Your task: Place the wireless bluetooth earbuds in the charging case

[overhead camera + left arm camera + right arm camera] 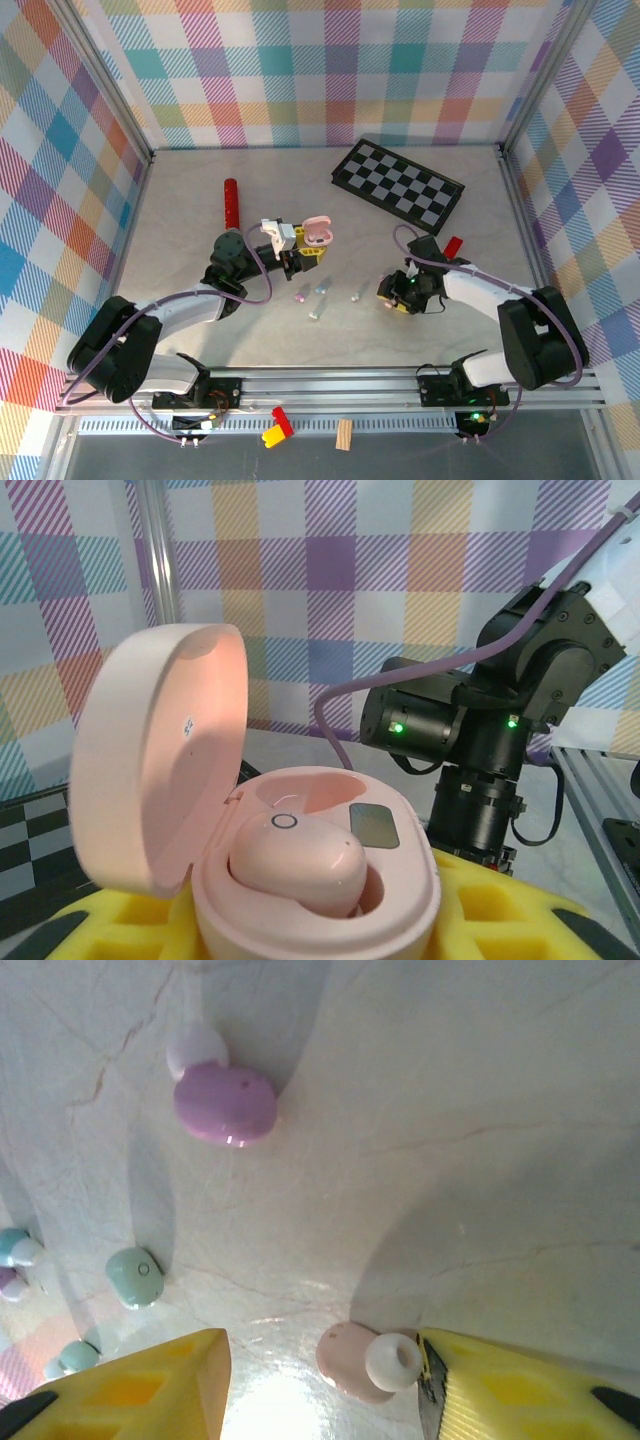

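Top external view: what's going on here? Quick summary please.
The left gripper is shut on an open pink pebble-shaped plastic charging case. One pink earbud is seated in it, and the other well looks empty. The right gripper is down at the pale marble-look table, jaws open either side of a loose pink plastic earbud with a white tip, not pinched yet. A purple earbud and a mint earbud lie loose nearby.

I read the left arm (190,305) extended forward and inward from its base. The left gripper (303,252) is held roughly level and clamped on the charging case (318,232). The right arm (480,290) bends inward toward the centre. The right gripper (322,1385) points downward, its yellow fingers (150,1380) standing apart.
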`<action>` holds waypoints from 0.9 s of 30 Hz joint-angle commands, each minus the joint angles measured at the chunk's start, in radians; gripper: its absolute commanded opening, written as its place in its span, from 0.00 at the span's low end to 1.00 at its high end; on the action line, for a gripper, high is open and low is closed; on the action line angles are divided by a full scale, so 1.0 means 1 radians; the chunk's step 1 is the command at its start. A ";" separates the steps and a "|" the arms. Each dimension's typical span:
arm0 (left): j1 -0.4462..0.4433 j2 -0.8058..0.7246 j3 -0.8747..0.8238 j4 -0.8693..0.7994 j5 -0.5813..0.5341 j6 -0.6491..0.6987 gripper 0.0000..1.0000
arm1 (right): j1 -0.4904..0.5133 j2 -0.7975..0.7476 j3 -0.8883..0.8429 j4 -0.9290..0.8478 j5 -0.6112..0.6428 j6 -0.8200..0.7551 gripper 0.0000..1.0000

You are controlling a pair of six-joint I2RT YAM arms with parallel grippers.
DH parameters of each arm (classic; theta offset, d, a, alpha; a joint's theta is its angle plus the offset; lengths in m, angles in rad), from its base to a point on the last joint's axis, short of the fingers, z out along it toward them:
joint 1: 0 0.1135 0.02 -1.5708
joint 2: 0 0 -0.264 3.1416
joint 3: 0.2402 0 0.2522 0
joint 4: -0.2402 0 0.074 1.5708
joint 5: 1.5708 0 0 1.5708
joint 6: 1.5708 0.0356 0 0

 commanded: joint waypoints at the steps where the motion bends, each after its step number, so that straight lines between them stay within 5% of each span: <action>1: 0.008 0.013 0.003 0.076 0.011 -0.021 0.37 | 0.026 -0.025 -0.012 0.000 -0.018 0.042 0.53; 13: 0.115 0.057 -0.067 0.251 -0.004 -0.108 0.37 | 0.142 -0.079 0.181 -0.357 0.301 -0.066 0.54; 27: 0.246 -0.003 -0.111 0.285 -0.014 -0.152 0.37 | 0.419 0.320 0.535 -0.723 0.740 -0.166 0.54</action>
